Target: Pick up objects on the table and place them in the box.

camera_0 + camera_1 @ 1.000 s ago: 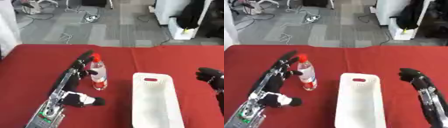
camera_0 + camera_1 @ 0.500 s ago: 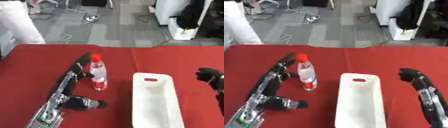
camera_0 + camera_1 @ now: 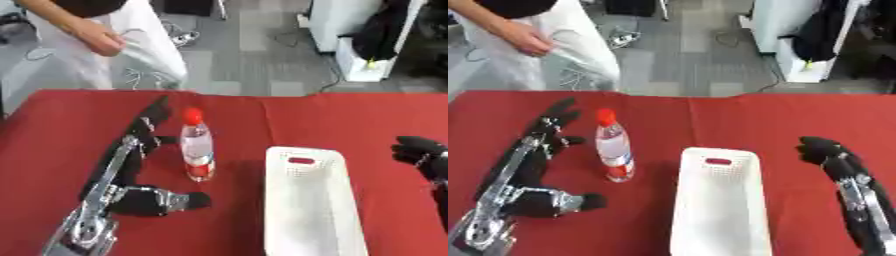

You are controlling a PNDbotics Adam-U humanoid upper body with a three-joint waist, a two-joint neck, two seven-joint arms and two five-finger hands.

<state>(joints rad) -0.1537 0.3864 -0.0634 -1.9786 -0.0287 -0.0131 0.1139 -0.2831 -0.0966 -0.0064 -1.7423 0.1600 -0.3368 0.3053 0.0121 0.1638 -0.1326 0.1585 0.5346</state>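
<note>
Left hand (image 3: 149,122) drawn back from upright bottle (image 3: 197,145), fingers spread, red cap up, right hand (image 3: 822,150) curled.

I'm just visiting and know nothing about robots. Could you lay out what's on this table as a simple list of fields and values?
Surface: table with a red cloth
Item to pick up: clear bottle with a red cap, standing upright
Container: white box, perforated, nothing visible inside, to the right of the bottle
Left hand: open, fingers straight, just left of the bottle; contact unclear
Right hand: fingers curled, holding nothing, right of the box
Progress: bottle not yet in the box
</note>
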